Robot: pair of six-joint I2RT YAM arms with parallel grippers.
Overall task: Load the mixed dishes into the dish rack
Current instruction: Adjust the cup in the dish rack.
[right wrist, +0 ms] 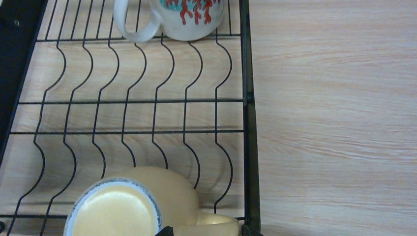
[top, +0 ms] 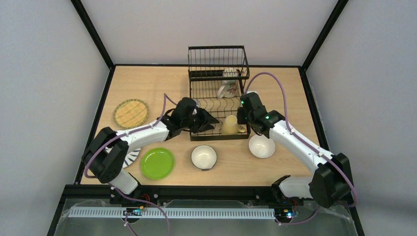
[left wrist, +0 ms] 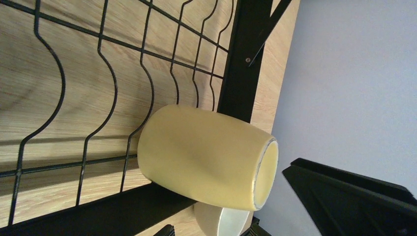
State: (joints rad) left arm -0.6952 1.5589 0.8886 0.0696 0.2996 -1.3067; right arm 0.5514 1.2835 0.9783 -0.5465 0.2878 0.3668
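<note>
Pale yellow ceramic mug stands lower right in the black wire dish rack — loaded, I judge; left gripper and right gripper spread, empty. Next — pinch the white round bowl by its rim.

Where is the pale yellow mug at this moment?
In the top view, the pale yellow mug sits inside the dish rack, at its near right corner, in front of the red-patterned mug.

The pale yellow mug sits in the dish rack, a coral-patterned mug beyond.
</note>
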